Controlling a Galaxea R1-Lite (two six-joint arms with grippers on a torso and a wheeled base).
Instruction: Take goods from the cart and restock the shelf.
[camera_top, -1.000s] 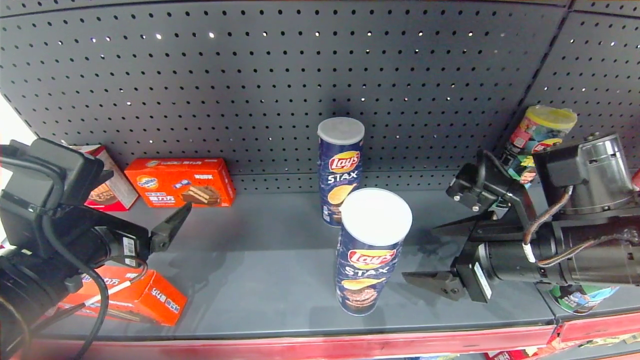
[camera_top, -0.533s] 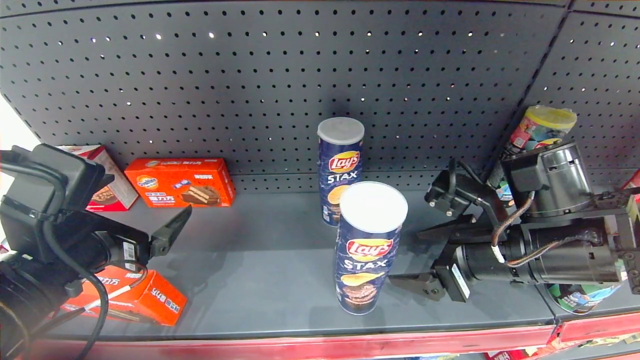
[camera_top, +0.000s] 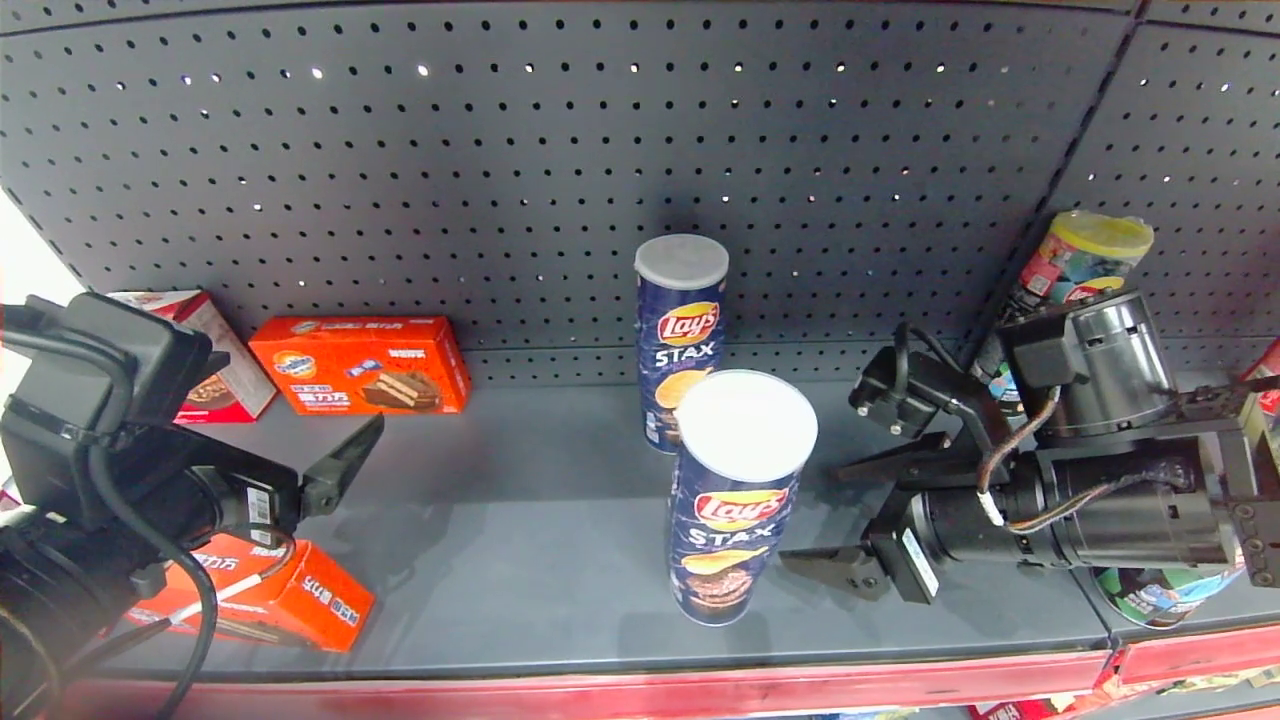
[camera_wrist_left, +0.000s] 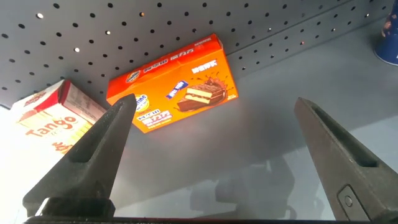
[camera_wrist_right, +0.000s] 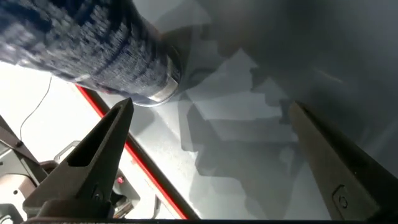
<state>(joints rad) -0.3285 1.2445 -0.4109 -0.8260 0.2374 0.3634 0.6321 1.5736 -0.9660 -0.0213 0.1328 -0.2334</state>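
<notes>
- Shelf (camera_top: 520, 560): grey deck with a red front strip (camera_top: 600, 690) and a perforated back panel (camera_top: 500, 180).
- Front chip can (camera_top: 735, 500): the task's item. It stands upright on the shelf near the front edge, dark blue with a white lid.
- Rear chip can (camera_top: 680, 340): same type, upright, at 11 o'clock from the front can and close to the back panel. In the head view the front can's lid overlaps its lower part, so I cannot tell whether the 2 cans touch.
- Right gripper (camera_top: 818, 515): at 3 o'clock from the front can, low over the shelf and pointing toward it. Jaws are released and spread wide, with only shelf deck between them.
- The nearer finger (camera_top: 835, 567) ends just beside the can's lower body; contact cannot be confirmed. In the right wrist view the can (camera_wrist_right: 93, 43) lies outside the span, next to 1 finger.
- Left gripper (camera_wrist_left: 214, 106): at 9 o'clock from the front can and well apart from it, hovering above the deck. Jaws are released and wide, grasping nothing.
- Orange box (camera_top: 360, 365): against the back panel at 9 o'clock from the rear can, with its printed face tilted up.
- Red-and-white box (camera_top: 215, 375): just beside the orange box at its 9 o'clock.
- Second orange box (camera_top: 300, 595): near the front edge at 8 o'clock from the front can, partly covered by the left arm.
- Yellow-lidded can (camera_top: 1085, 255): at 2 o'clock from the front can, leaning at the back panel behind the right arm.
</notes>
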